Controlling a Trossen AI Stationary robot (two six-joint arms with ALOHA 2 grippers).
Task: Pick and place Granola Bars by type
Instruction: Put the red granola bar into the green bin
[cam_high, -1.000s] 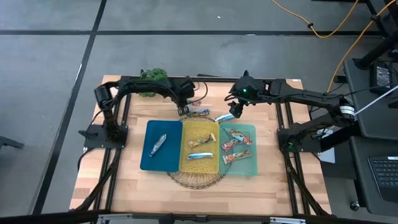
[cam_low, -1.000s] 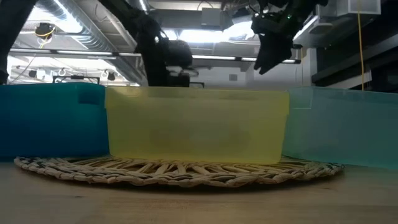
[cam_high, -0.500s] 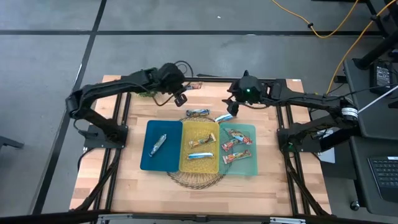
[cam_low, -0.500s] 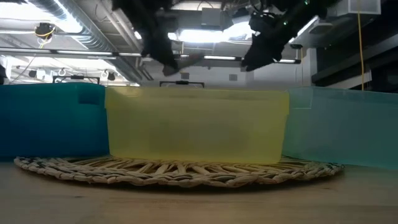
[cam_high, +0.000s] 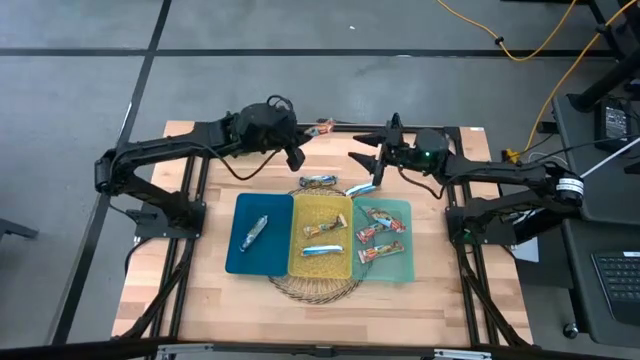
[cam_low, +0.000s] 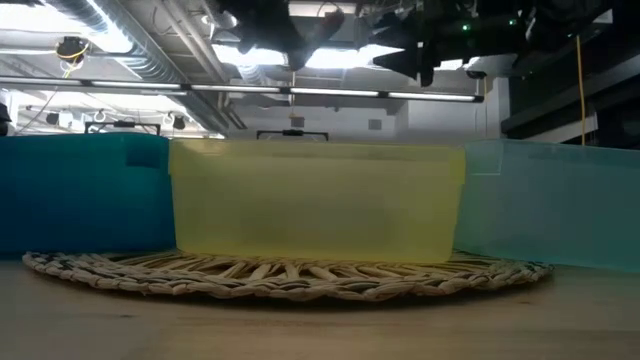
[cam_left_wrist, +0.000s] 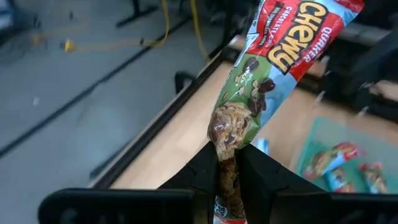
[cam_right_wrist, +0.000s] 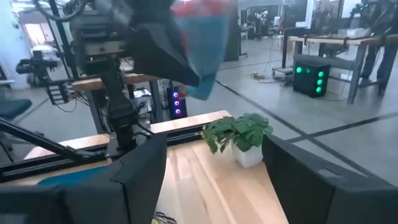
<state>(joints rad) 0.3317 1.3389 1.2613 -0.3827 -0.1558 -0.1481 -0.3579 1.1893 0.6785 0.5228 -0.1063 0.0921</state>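
The left gripper (cam_high: 297, 152) is up over the far side of the wooden table (cam_high: 240, 290), its fingers (cam_left_wrist: 202, 180) pinched on the end of a red, green and light-blue wrapped Chewy granola bar (cam_left_wrist: 264, 56), which sticks out past the far edge. The right gripper (cam_high: 372, 160) hovers just beyond the pale green bin (cam_high: 404, 270), fingers spread wide with nothing between them.

Red-wrapped bars (cam_high: 380, 232) like this one lie in that pale green bin, so the carried bar likely belongs there. To do it well: swing across the yellow bin (cam_high: 297, 270), keep the pinch firm since only the wrapper's tail is held, and release low inside the walls, clear of the right arm.

Compared with half a second ago, the left gripper has lifted the bar much higher, and the right gripper has levelled out and pulled back from the blue-white bar (cam_high: 361, 188) at the bins' far edge. A silvery bar (cam_high: 254, 231) sits in the blue bin (cam_high: 234, 265).
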